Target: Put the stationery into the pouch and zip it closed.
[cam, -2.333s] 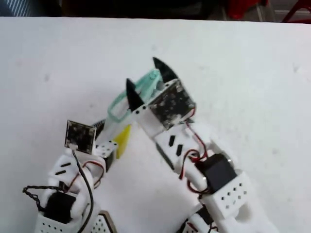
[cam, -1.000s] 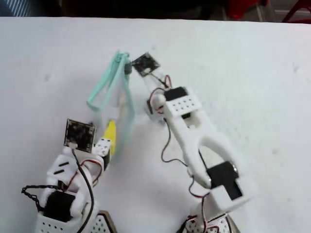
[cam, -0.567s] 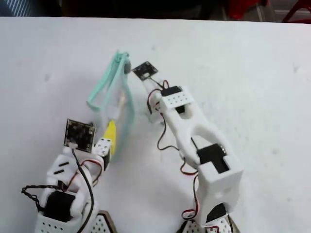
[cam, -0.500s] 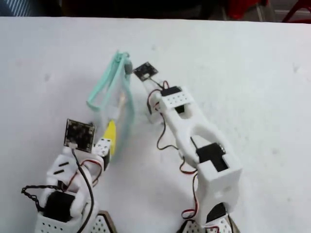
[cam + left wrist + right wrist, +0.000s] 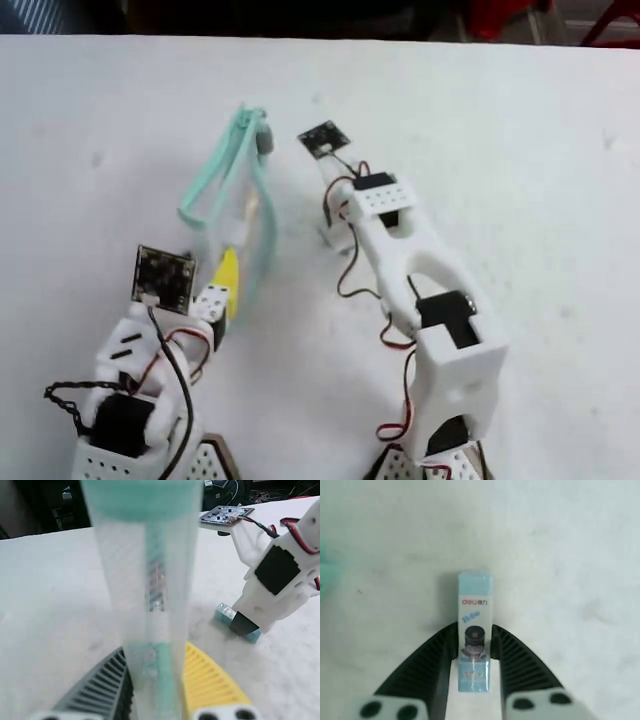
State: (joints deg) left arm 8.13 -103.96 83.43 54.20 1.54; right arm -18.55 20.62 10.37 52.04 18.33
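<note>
Pouch (image 5: 230, 210): clear with teal edging, left of centre in the high view, its lower end pinched in the left gripper (image 5: 226, 288).
Eraser (image 5: 475, 607): flat on the table (image 5: 520, 150), right of the pouch, clasped between the right gripper (image 5: 475, 629) jaws.
Change: the right arm has shifted rightward, away from the pouch; the pouch is unmoved.

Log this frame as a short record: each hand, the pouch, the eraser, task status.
left hand: shut on one end of the pouch
right hand: low over the table, fingers against both sides of the eraser
pouch: clear with teal trim, mouth appears open
eraser: light blue, lying on the table, apart from the pouch
status: eraser not yet in the pouch; pouch not zipped
</note>
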